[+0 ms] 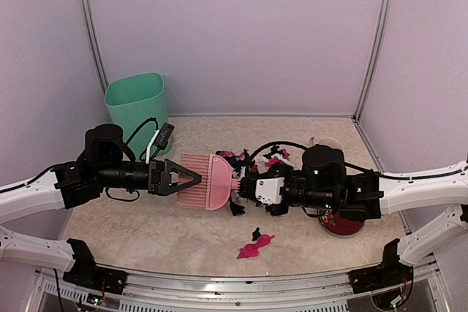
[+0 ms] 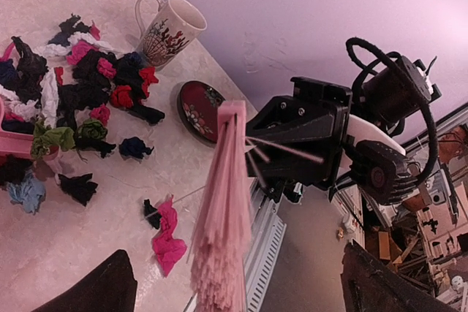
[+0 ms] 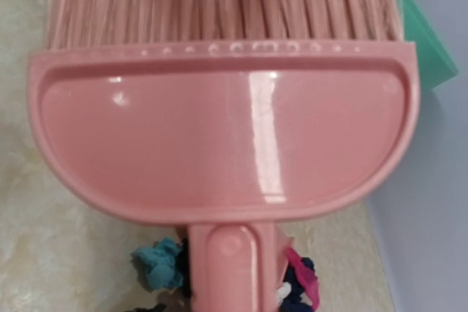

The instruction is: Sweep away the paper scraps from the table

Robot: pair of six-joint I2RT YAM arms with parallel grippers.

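Note:
The paper scraps (image 1: pixel 257 160) lie heaped on the table (image 1: pixel 146 235), just right of the pink brush (image 1: pixel 219 180). A magenta scrap (image 1: pixel 254 247) with a black bit lies apart near the front. My left gripper (image 1: pixel 179 177) is open around the pink brush's bristles. My right gripper (image 1: pixel 243 188) is shut on the brush's handle. The left wrist view shows the bristles (image 2: pixel 223 217), the heap (image 2: pixel 80 85) and the lone magenta scrap (image 2: pixel 167 235). The right wrist view shows the pink brush (image 3: pixel 227 144), its handle (image 3: pixel 234 268), and a teal scrap (image 3: pixel 157 264).
A green bin (image 1: pixel 135 104) stands at the back left. A patterned mug (image 2: pixel 168 31) and a dark red saucer (image 2: pixel 201 107) sit right of the heap, partly hidden by my right arm (image 1: pixel 329 180) in the top view. The metal rail (image 1: pixel 241 283) runs along the front edge.

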